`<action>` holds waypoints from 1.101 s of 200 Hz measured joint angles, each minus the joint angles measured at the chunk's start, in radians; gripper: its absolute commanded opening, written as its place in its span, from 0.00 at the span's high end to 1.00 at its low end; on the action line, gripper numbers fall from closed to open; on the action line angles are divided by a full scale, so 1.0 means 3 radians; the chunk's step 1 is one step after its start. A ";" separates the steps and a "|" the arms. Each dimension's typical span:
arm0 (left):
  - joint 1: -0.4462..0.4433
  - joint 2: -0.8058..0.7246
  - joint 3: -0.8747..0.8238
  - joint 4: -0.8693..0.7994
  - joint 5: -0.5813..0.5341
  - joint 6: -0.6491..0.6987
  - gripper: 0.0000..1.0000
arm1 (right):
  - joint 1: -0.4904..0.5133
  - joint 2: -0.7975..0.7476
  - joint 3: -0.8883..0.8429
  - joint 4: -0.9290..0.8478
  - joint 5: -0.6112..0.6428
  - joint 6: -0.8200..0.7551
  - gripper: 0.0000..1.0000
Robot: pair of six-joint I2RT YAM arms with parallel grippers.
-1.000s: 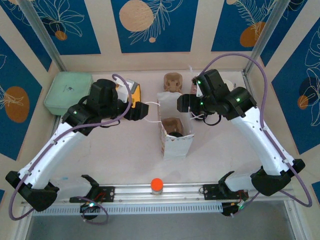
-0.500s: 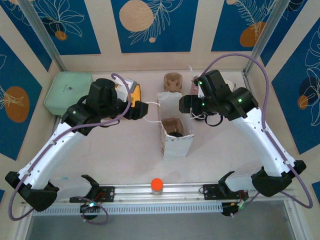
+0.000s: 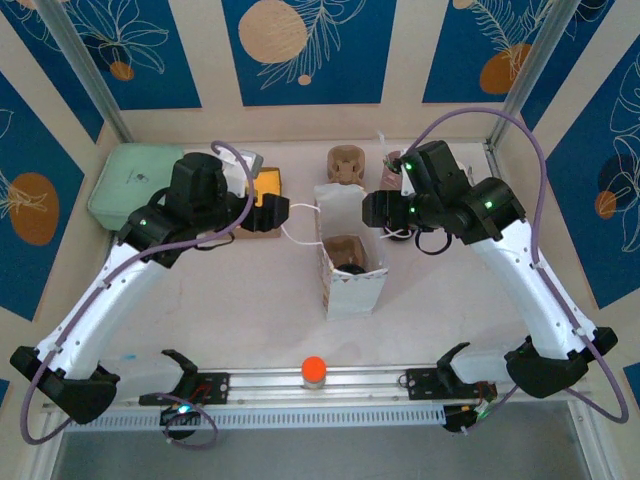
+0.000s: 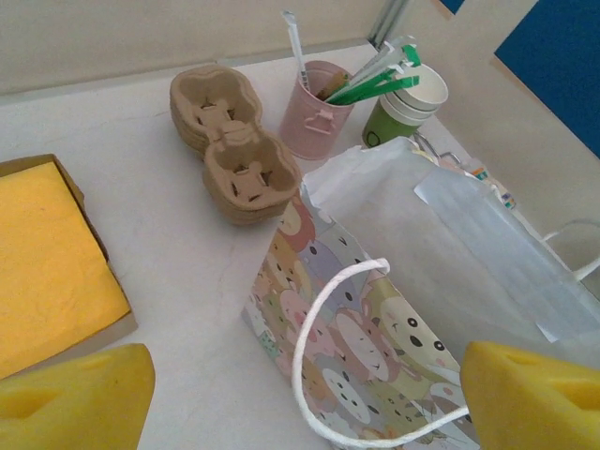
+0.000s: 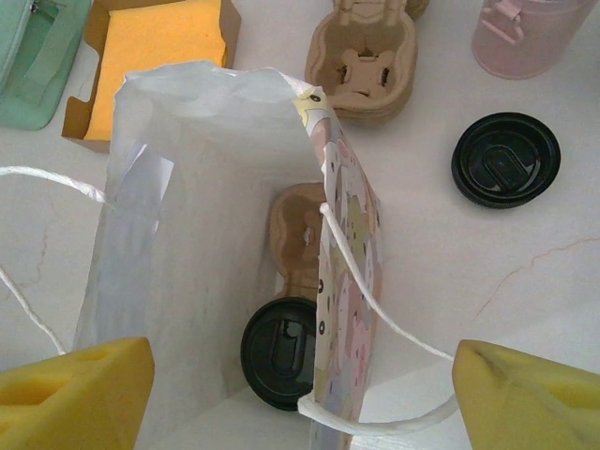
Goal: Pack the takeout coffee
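Standing upright, lid up, the takeout coffee (image 5: 286, 352) sits inside the bag (image 5: 187, 234).

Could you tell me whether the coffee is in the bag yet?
In: the coffee, black lid up, sits inside the bag.

The takeout coffee (image 5: 286, 352) stands upright at the bottom of the open paper bag (image 5: 187, 187). From above, it presents its round black plastic lid, which is pressed on and has a raised rim and a moulded centre. The lid hides the cup body under it. The coffee sits in the near pocket of a brown cardboard cup carrier (image 5: 295, 225) inside the bag, close to the patterned side wall. In the top view it shows as a dark disc (image 3: 350, 267) in the bag's mouth.
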 measured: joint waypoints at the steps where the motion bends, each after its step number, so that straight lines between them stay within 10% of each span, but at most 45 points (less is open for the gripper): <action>1: 0.0001 0.0000 0.0000 0.0000 0.0000 -0.0001 0.15 | 0.0000 0.0000 0.0000 0.0000 0.0000 -0.0001 0.16; 139: 0.0385 0.0003 0.0010 0.0032 0.0011 -0.0003 0.14 | -0.0268 -0.0047 0.0000 -0.0045 -0.0001 -0.0058 0.16; 220: 0.0889 -0.0014 -0.0533 0.0390 0.0436 -0.0289 0.14 | -0.1099 0.0158 0.0134 0.0058 -0.0206 -0.0128 0.33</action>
